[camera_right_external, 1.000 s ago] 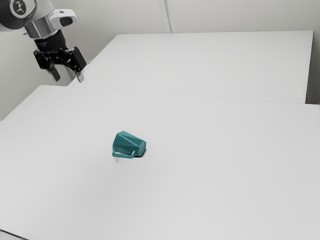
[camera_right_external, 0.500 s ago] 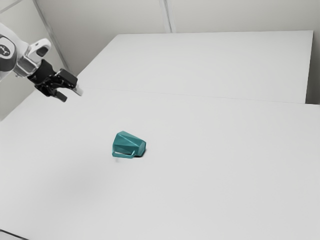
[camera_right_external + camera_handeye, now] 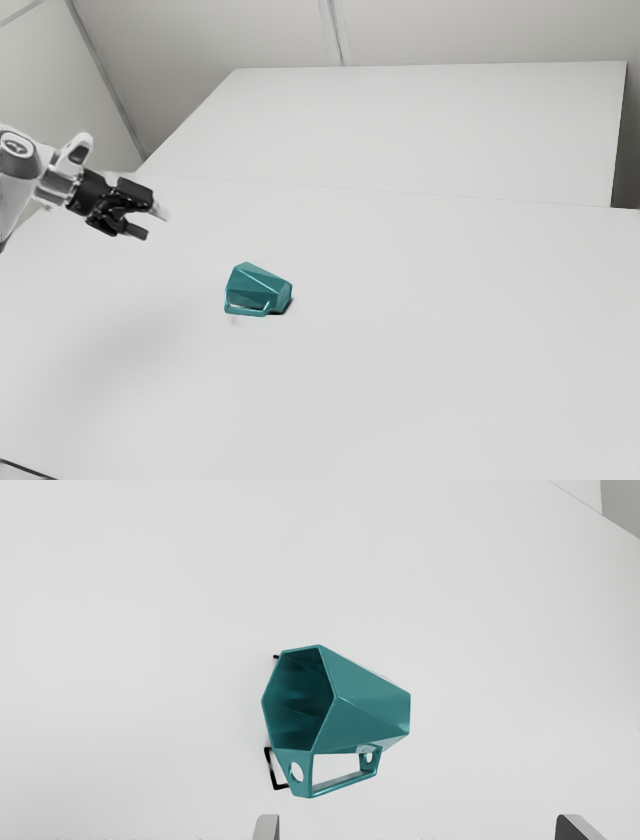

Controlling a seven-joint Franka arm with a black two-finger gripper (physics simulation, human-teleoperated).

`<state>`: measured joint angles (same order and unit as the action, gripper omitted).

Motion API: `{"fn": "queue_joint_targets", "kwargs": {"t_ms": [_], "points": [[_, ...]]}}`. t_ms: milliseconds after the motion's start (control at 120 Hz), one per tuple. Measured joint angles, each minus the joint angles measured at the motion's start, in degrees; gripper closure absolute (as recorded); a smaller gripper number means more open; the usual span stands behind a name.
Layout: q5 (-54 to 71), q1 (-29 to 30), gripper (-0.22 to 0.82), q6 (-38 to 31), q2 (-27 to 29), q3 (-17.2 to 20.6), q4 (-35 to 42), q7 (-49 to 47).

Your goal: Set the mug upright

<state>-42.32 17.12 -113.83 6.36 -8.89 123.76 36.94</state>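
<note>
My gripper (image 3: pixel 154 224) hangs at the exterior view's left, apart from the mug and higher than it, tilted so its fingers point toward the exterior view's right. The teal faceted mug (image 3: pixel 258 288) lies on its side on the white table. In the wrist view the mug (image 3: pixel 370 705) shows its dark hollow mouth and its angular handle, which is on the side nearest my fingertips. The gripper (image 3: pixel 417 827) is open, its two fingertips wide apart with nothing between them.
The white table (image 3: pixel 400 370) extends around the mug. Behind it stands another white surface (image 3: pixel 420 130), with pale walls beyond. A thin dark line (image 3: pixel 28 469) crosses the exterior view's near left corner.
My hand has come down and tilted from pointing downward to pointing more toward the exterior view's right. The mug lies where it was.
</note>
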Motion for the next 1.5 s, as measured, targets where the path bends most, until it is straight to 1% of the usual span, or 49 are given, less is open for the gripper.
{"fn": "queue_joint_targets", "kwargs": {"t_ms": [225,375,633,750,1167,1500], "points": [[-5.41,0.20,0.00,0.49,-6.23,-0.07,-0.07,3.37],[-8.02,0.15,0.00,0.41,-8.99,-0.07,-0.37,5.65],[-8.81,0.19,0.00,-0.24,-15.02,0.01,-4.97,8.50],[-9.29,0.14,0.00,-0.65,-16.98,0.27,-5.62,9.52],[-12.10,0.01,0.00,-2.37,-18.20,3.43,-5.57,12.61],[-14.26,-0.01,0.00,-2.61,-17.83,5.27,-4.27,13.06]]}}
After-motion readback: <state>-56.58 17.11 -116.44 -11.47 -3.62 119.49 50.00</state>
